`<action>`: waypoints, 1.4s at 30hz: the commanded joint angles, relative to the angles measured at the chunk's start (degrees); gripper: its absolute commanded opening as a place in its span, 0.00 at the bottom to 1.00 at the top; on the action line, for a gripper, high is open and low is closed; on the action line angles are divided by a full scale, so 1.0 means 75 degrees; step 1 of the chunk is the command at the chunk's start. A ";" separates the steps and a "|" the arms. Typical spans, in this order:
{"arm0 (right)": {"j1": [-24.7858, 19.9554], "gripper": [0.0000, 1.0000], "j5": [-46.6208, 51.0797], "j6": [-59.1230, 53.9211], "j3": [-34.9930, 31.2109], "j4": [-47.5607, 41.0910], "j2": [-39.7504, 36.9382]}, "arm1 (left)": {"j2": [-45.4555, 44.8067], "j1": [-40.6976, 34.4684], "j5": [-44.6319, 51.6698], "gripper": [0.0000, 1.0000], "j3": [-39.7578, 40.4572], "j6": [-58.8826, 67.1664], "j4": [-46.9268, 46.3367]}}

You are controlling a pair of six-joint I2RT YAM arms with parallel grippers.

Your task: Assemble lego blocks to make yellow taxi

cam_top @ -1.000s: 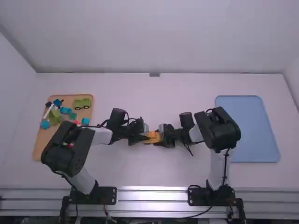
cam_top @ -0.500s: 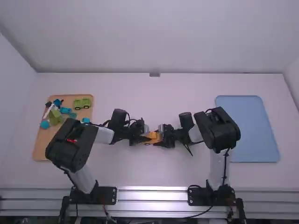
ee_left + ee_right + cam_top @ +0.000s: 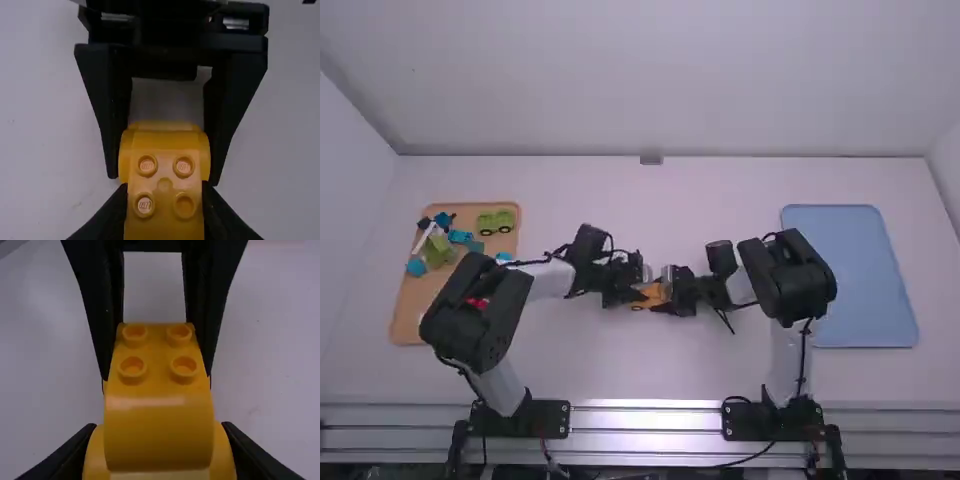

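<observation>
Far L on my table [image 3: 570, 370]: tan tray [image 3: 408, 305] w/ blue & green pcs [image 3: 496, 221]. Next, abt mid-table, my L gripper [image 3: 641, 297] is pinching the studded yellow block [image 3: 164, 186], 1 finger per side; some stud tops carry tiny raised lettering. Block's rounded end meets a wider yellow pc [image 3: 95, 460], which I've got clamped btwn the fingers of my R gripper [image 3: 666, 297]. Each is open only to its pc's width. Far R: blue tray [image 3: 850, 280], flat on table.

Left arm [image 3: 470, 325] and right arm [image 3: 786, 285] are displaying white links [image 3: 498, 384], bulky black joints [image 3: 718, 260] and thin black cables [image 3: 804, 355]; a red piece is showing through a gap in the left arm.
</observation>
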 commanded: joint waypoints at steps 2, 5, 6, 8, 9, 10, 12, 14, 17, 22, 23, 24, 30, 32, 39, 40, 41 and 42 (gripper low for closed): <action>0.0152 0.44 -0.0082 -0.0047 0.0061 0.0067 0.0102 | 0.0286 -0.0201 -0.0516 0.02 0.0087 0.0198 -0.0283; 0.0152 0.43 -0.0070 -0.0044 0.0061 0.0070 0.0102 | 0.0286 -0.0227 -0.0536 0.03 0.0041 0.0195 -0.0140; 0.0152 0.44 -0.0064 -0.0044 0.0058 0.0070 0.0102 | 0.0286 -0.0198 -0.0525 0.05 0.0026 0.0198 -0.0119; 0.0152 0.46 -0.0061 -0.0047 0.0061 0.0070 0.0105 | 0.0286 -0.0201 -0.0507 0.16 -0.0003 0.0192 -0.0087; 0.0152 0.47 -0.0067 -0.0044 0.0061 0.0070 0.0102 | 0.0286 -0.0230 -0.0507 0.16 -0.0009 0.0157 -0.0061; 0.0152 0.47 -0.0073 -0.0047 0.0058 0.0076 0.0102 | 0.0286 -0.0230 -0.0519 0.16 -0.0015 0.0143 -0.0061; 0.0152 0.47 -0.0061 -0.0041 0.0061 0.0070 0.0102 | 0.0286 -0.0230 -0.0530 0.17 -0.0017 0.0146 -0.0058; 0.0152 0.47 -0.0070 -0.0044 0.0067 0.0070 0.0102 | 0.0286 -0.0178 -0.0501 0.23 -0.0023 0.0140 -0.0064; 0.0152 0.48 -0.0067 -0.0044 0.0067 0.0067 0.0102 | 0.0286 -0.0175 -0.0507 0.38 -0.0017 0.0146 -0.0061; 0.0152 0.47 -0.0055 0.0015 0.0058 0.0064 0.0102 | 0.0271 -0.0163 -0.0507 0.43 -0.0023 0.0114 0.0117; 0.0152 0.47 -0.0061 0.0017 0.0058 0.0067 0.0102 | 0.0254 -0.0137 -0.0504 0.44 -0.0023 0.0114 0.0137; 0.0152 0.47 -0.0061 0.0047 0.0058 0.0067 0.0102 | 0.0216 -0.0102 -0.0487 0.45 -0.0023 0.0114 0.0128; 0.0152 0.50 -0.0055 0.0216 0.0061 0.0073 0.0102 | -0.0338 0.0338 -0.0047 0.86 -0.0111 0.0152 -0.0093; 0.0152 0.50 -0.0055 0.0216 0.0061 0.0096 0.0102 | -0.0627 0.0621 0.0248 0.99 -0.0221 0.0166 -0.0099; 0.0020 0.55 -0.0050 0.1320 0.0061 0.0930 -0.0012 | -0.1906 0.2154 0.1644 0.99 -0.0819 -0.0064 0.0131; -0.0020 0.55 -0.0058 0.1384 0.0061 0.0962 -0.0047 | -0.1970 0.2259 0.1690 0.99 -0.0857 -0.0163 0.0189; -0.0198 0.54 -0.0055 0.1609 0.0058 0.0979 -0.0248 | -0.2186 0.2658 0.1757 0.99 -0.0991 -0.0723 0.0443; -0.0411 0.55 -0.0044 0.1684 0.0058 0.0807 -0.0501 | -0.2334 0.2975 0.1719 0.99 -0.1099 -0.1265 0.0699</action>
